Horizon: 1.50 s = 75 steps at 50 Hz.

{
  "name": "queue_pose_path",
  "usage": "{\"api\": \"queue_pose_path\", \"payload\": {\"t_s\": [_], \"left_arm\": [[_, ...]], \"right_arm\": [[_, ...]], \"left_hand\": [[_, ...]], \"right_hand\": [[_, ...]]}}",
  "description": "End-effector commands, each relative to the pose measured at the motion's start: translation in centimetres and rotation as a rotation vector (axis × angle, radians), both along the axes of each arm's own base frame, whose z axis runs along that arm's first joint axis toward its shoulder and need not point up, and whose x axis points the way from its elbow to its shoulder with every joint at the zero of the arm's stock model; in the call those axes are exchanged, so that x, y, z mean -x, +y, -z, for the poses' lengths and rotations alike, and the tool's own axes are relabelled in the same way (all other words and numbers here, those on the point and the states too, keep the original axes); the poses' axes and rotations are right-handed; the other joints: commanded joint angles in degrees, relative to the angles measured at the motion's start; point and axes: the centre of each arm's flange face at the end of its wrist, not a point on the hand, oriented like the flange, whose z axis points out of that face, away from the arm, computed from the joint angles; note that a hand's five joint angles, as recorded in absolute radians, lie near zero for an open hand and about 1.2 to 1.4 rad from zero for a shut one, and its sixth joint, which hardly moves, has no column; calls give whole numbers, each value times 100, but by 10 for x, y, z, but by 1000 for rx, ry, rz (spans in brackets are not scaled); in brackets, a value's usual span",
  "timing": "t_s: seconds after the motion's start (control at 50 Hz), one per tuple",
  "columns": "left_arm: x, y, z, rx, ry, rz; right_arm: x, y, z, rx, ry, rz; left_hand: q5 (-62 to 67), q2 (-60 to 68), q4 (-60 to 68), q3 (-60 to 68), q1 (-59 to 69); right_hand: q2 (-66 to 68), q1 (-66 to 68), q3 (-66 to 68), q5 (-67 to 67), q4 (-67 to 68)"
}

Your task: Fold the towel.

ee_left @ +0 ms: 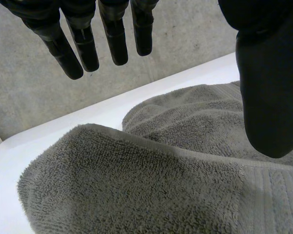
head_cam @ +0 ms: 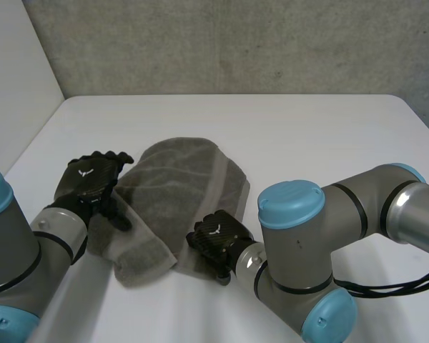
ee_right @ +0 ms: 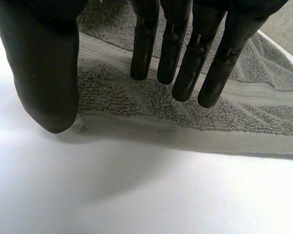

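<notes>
One towel (head_cam: 180, 175), two hands (head_cam: 91, 180) (head_cam: 216, 238), one table (head_cam: 307, 128)

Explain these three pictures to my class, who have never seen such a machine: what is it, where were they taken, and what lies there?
This is a robot: two grey arms, each ending in a black hand. One picture looks down from between the arms; the others come from cameras on each wrist. A rumpled grey terry towel lies on the white table. The left hand is at its left edge, the right hand at its near edge. Both are open, holding nothing.
</notes>
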Motion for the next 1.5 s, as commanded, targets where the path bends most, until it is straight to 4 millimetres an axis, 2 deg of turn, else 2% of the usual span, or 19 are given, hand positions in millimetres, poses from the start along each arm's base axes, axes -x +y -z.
{"api": "queue_pose_path", "payload": {"t_s": [0.02,0.26,0.3,0.44,0.5,0.56,0.64,0.74,0.76,0.8,0.82,0.9,1.0,1.04,1.12,1.2,1.3,1.44,1.5], "left_arm": [[0,1,1,-5,-1,0],[0,1,2,-5,-1,0],[0,1,1,-4,0,0],[0,2,2,-5,-1,3],[3,5,2,-5,-1,15],[6,7,2,-2,-1,26],[7,7,3,-3,-2,29],[9,2,2,16,3,31],[9,2,2,16,3,31],[10,-1,5,9,0,28],[10,-1,5,9,0,28],[13,-7,13,-9,-9,29],[16,-9,21,-40,-18,36],[19,-4,23,-46,-19,52],[35,19,26,-66,-31,129],[40,43,16,-77,-32,178],[37,59,1,-74,-29,190],[37,79,-2,-123,-57,226],[36,85,5,-173,-84,232]], "right_arm": [[-1,-2,0,13,-13,4],[-3,-4,-5,24,-36,12],[-3,-4,-6,24,-40,12],[-2,-6,-17,42,-60,17],[3,-18,-26,60,-75,49],[21,-39,-34,67,-75,119],[37,-52,-40,72,-74,168],[79,-78,-47,80,-66,286],[79,-78,-47,80,-66,286],[100,-87,-45,75,-41,332],[101,-87,-45,75,-41,332],[127,-92,-41,88,6,370],[151,-103,-48,160,-5,445],[169,-115,-58,221,-25,507],[180,-123,-64,245,-32,539],[182,-126,-66,254,-30,547],[181,-128,-62,264,-19,542],[185,-136,-58,286,25,541],[193,-144,-59,292,31,566]], "left_hand": [[-1185,-244,-250,-184,-268],[-1185,-244,-250,-184,-268],[-1185,-244,-250,-184,-268],[-1185,-244,-250,-184,-268],[-1219,-278,-284,-217,-301],[-1236,-294,-300,-234,-318],[-1236,-294,-300,-234,-318],[-1186,-244,-250,-184,-268],[-1185,-244,-250,-184,-268],[-1169,-227,-233,-167,-251],[-1169,-227,-233,-167,-251],[-1102,-160,-166,-100,-184],[-698,244,238,304,220],[-513,429,423,489,405],[-445,496,490,557,472],[-395,546,541,607,523],[-328,614,608,674,590],[-344,597,591,658,573],[-411,530,524,591,506]], "right_hand": [[1160,1145,1117,1241,1135],[3332,3317,3289,3414,3307],[4118,4104,4075,4200,4093],[4302,4287,4259,4383,4276],[4302,4287,4259,4383,4276],[4302,4287,4259,4383,4276],[4302,4287,4259,4383,4276],[4302,4287,4259,4383,4276],[4302,4287,4259,4383,4276],[4302,4287,4259,4383,4276],[4302,4287,4259,4383,4276],[4302,4287,4259,4383,4276],[4302,4287,4259,4383,4276],[4302,4287,4259,4383,4276],[4302,4287,4259,4383,4276],[4302,4287,4259,4383,4276],[4302,4287,4259,4383,4276],[4302,4287,4259,4383,4276],[4302,4287,4259,4383,4276]]}}
